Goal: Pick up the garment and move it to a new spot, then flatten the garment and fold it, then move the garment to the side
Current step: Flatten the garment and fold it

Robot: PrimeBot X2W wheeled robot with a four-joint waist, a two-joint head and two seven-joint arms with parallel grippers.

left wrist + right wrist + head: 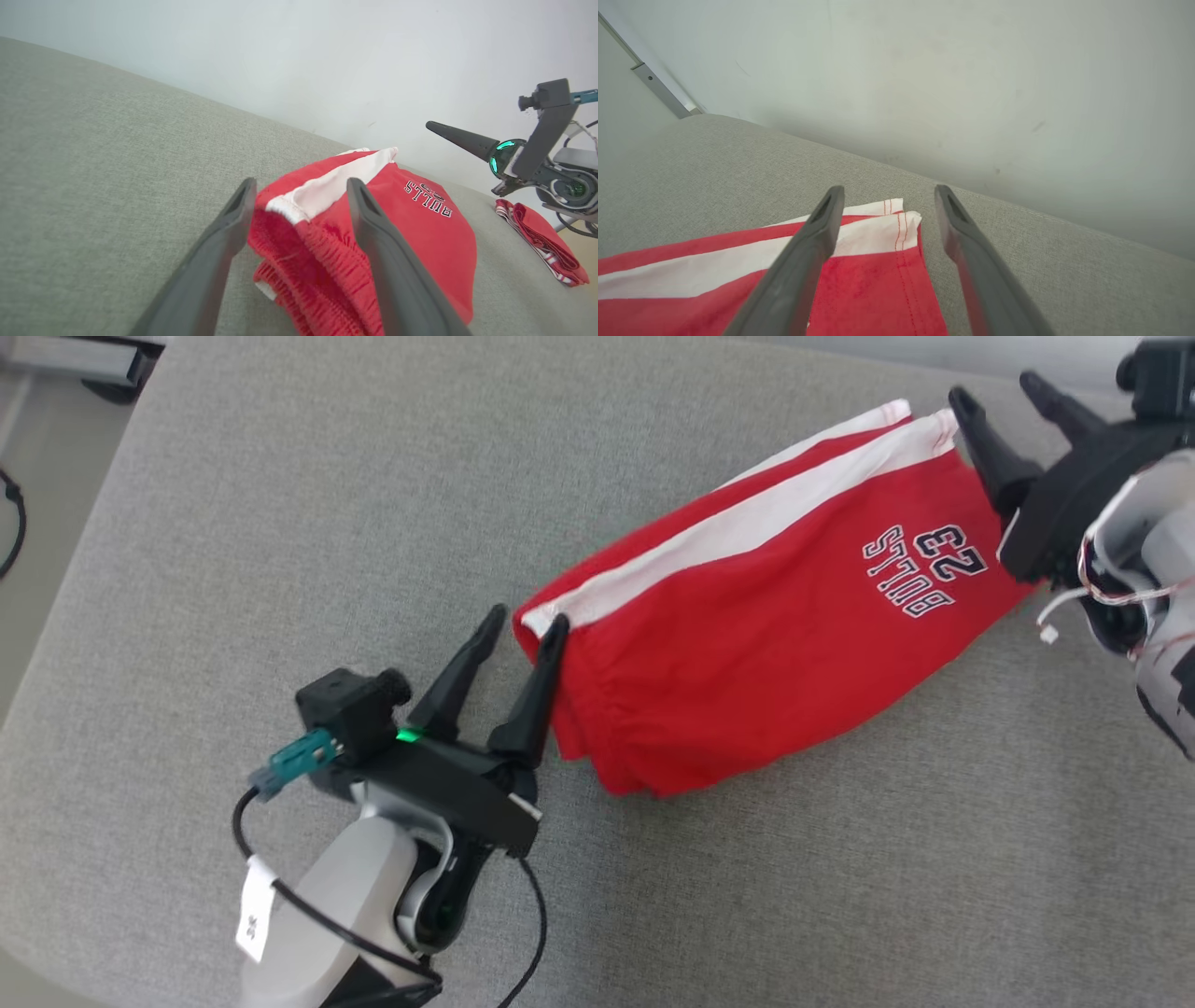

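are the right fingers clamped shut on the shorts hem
No, the right gripper holds its fingers spread apart, the hem corner of the red shorts lying loose between them.

Matt red cloth garment, coarse grey surface, probably woven fabric

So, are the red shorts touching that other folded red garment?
Apart. The left wrist view shows bare grey cushion between the red shorts and the folded red garment.

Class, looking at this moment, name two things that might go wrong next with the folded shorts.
The open left end effector straddles the waistband corner of the red shorts; withdrawing might snag it and undo the fold. Another red garment lies nearby; sliding the shorts that way may tangle them.
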